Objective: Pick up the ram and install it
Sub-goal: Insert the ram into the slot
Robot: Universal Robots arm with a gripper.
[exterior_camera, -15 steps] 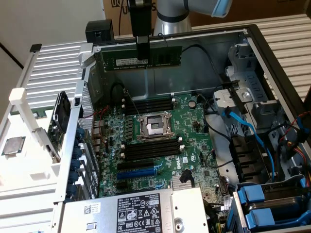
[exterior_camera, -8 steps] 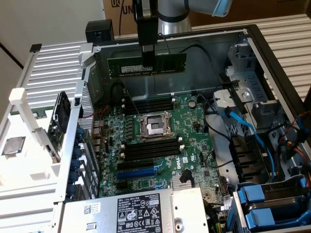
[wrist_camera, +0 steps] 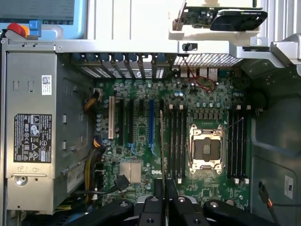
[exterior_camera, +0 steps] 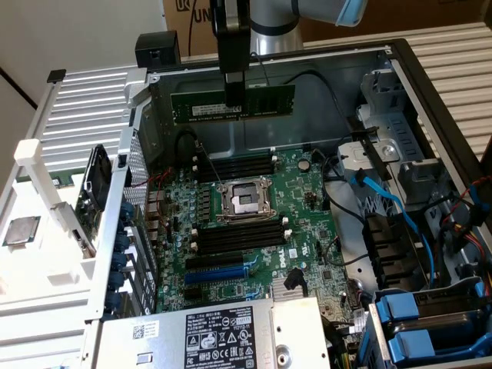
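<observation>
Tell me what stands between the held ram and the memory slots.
Nothing visible does. The gripper holds the ram in open air over the motherboard. The black slots beside the processor socket lie bare.

Open computer case (exterior_camera: 223, 138) holds motherboard (exterior_camera: 307, 223), power supply (exterior_camera: 223, 338), drive bays (exterior_camera: 415, 330)

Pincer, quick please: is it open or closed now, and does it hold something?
Pincer: closed, holding the ram by its long edge, lifted over the open computer case.
</observation>
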